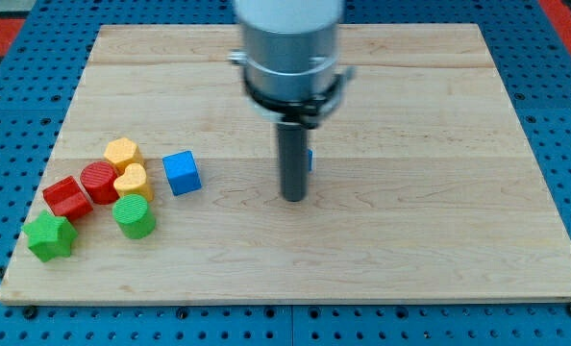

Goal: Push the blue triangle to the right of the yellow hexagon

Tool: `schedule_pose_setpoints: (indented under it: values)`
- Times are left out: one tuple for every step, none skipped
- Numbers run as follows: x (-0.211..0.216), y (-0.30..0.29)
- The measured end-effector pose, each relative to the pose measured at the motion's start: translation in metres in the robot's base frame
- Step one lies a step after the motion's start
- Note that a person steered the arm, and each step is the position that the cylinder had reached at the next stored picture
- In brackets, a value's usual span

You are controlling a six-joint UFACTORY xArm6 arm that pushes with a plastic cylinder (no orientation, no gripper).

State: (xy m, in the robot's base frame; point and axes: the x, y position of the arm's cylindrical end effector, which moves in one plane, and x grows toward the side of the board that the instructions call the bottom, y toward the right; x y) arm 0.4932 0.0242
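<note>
My tip (293,197) rests on the wooden board (410,240) near its middle. A sliver of a blue block (310,159), likely the blue triangle, shows just right of the rod, mostly hidden behind it. The yellow hexagon (122,152) sits at the view's left, at the top of a cluster of blocks. A blue cube (182,173) lies between the cluster and my tip, well left of the tip.
The cluster at the view's left holds a red cylinder (99,181), a yellow heart-like block (133,181), a green cylinder (135,215), a red block (66,198) and a green star (50,236). The arm's grey body (287,43) hangs over the board's top middle.
</note>
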Motion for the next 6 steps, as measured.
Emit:
schedule_pose_setpoints:
  values:
    - [-0.03,0.03]
    - [-0.036,-0.025]
    - [-0.037,-0.119]
    - [-0.048,-0.062]
    - [-0.083,-0.036]
    - [-0.083,-0.093]
